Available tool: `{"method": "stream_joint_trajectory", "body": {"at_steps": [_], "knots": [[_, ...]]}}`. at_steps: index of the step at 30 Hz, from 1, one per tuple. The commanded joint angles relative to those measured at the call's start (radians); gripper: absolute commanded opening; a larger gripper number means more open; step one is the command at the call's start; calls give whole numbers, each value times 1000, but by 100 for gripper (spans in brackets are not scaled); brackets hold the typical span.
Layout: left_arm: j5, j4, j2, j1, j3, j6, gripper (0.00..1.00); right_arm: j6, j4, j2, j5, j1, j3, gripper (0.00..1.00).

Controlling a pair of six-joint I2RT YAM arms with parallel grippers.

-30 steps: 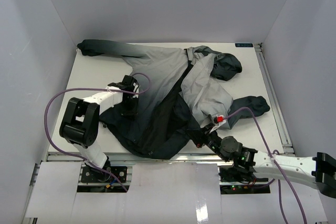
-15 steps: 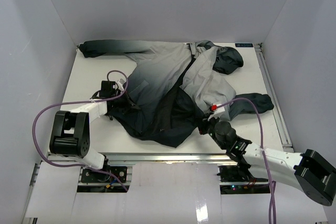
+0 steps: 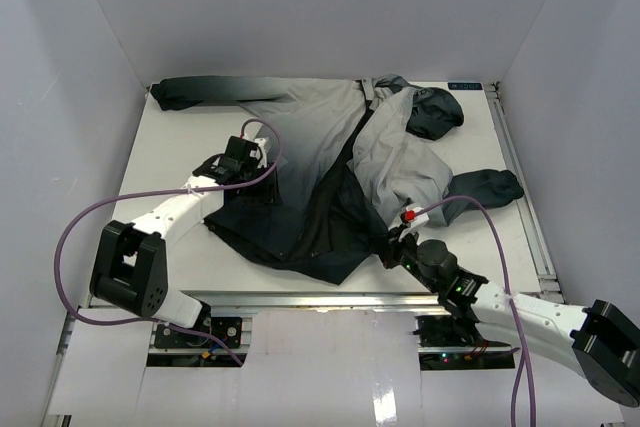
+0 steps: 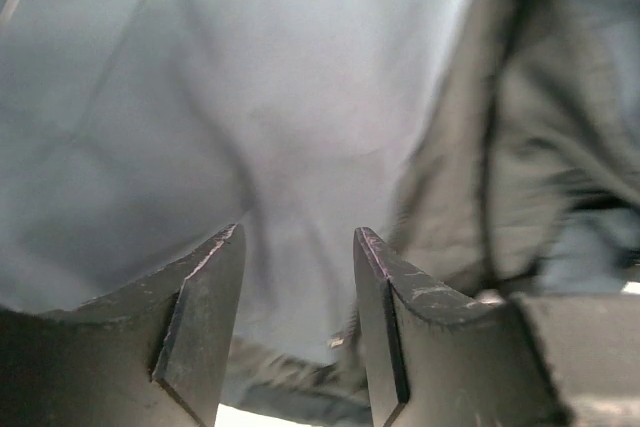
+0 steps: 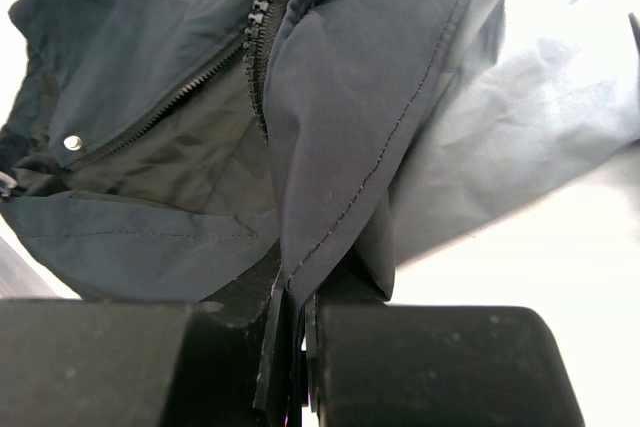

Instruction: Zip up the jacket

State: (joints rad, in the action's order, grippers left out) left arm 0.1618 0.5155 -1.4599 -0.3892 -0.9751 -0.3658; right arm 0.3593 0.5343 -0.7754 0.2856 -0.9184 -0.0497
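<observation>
One grip gone: my left fingers (image 4: 200, 327) stand apart over the jacket (image 3: 310, 137), needing a regrasp. Right fingers (image 5: 200, 367), five o'clock, stay clamped on its hem (image 5: 330, 237).

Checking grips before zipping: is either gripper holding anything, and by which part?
The right gripper is shut on the jacket, pinching its dark stitched front edge beside the zipper. The left gripper is open, holding nothing.

No text can be read anywhere. A small dark label (image 3: 465, 86) at the far edge of the table (image 3: 180, 147) is too small to read.
</observation>
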Motion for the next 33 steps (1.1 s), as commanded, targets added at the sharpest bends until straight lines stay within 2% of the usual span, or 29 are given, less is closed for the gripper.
{"method": "stream_joint_trajectory", "body": {"at_steps": [1,5,8,13,23,25,26,28,29,30,33], "knots": [[-160,139,52,-34,11,83,58,16,36,27,-34,-2,33,8],[-270,187,64,-79,15,94,61,22,43,49,-36,-4,72,8],[-201,192,75,-104,27,111,61,26,44,64,-34,-4,97,8],[-164,183,44,-146,52,114,61,30,36,65,-36,-5,93,8],[-126,147,-122,-163,65,133,61,40,50,61,-29,-7,104,8],[-115,147,-138,-165,63,138,53,40,49,65,-28,-8,106,8],[-111,147,-137,-165,63,138,42,40,48,69,-27,-8,106,8],[-109,144,-122,-165,61,134,12,40,43,75,-22,-8,108,8],[-115,144,-109,-164,56,129,5,39,41,77,-21,-8,108,8],[-124,144,-93,-163,48,124,1,38,39,80,-20,-8,108,8],[-111,134,-16,-161,22,94,0,31,24,86,-18,-8,107,8]]}}
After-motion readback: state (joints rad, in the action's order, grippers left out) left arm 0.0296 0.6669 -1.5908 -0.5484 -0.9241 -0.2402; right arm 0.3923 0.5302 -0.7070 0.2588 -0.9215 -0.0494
